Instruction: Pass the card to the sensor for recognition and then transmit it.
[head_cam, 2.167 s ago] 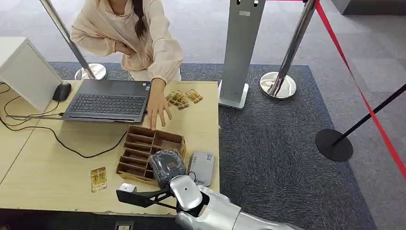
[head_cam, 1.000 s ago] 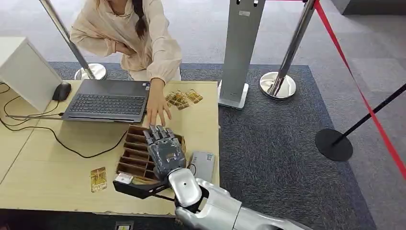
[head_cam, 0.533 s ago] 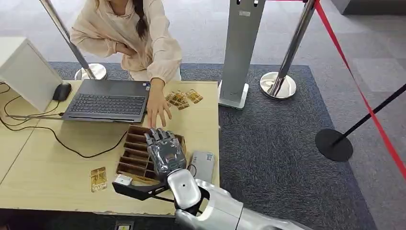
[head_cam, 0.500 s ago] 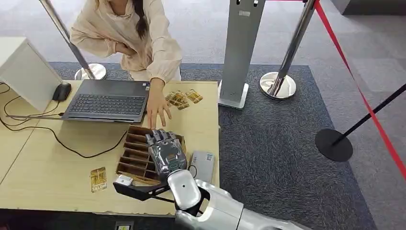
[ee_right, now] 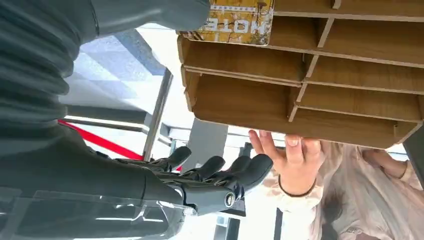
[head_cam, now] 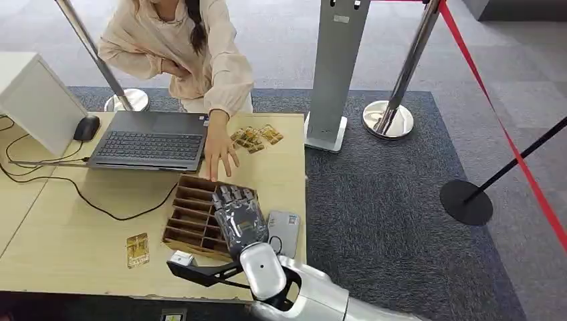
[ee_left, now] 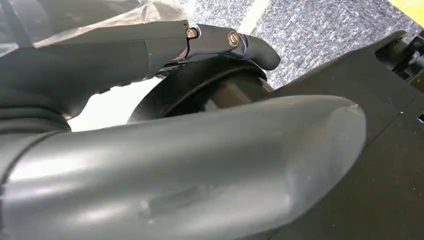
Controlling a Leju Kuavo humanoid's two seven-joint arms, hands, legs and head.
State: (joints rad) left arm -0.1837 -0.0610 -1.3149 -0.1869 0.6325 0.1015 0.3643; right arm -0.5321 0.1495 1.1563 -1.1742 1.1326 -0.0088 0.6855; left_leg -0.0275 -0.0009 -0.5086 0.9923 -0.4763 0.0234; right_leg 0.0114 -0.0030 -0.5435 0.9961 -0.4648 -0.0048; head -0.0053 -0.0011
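My right hand (head_cam: pixel 238 215) hovers over the right end of the wooden slotted box (head_cam: pixel 190 212), fingers stretched out toward the person. In the right wrist view the fingers (ee_right: pixel 215 175) are spread, well apart from the thumb (ee_right: pixel 150 15). A yellow card (ee_right: pixel 231 21) stands at the box's (ee_right: pixel 300 85) edge right by the thumb tip; I cannot tell whether they touch. The grey card sensor (head_cam: pixel 284 231) lies just right of the hand. My left hand (ee_left: pixel 175 175) hangs low, and how its fingers lie is unclear.
A person leans over the far side, one hand (head_cam: pixel 219 152) flat on the table beside the laptop (head_cam: pixel 148 140). Several yellow cards (head_cam: pixel 256 138) lie beyond the box and one card (head_cam: pixel 138 249) near the front edge. A grey kiosk post (head_cam: pixel 334 73) stands right of the table.
The right hand's fingers uncurled from a closed shape and now stretch out. In the last half second the hand has slid slightly right, closer to the sensor. The person's hand has stayed put.
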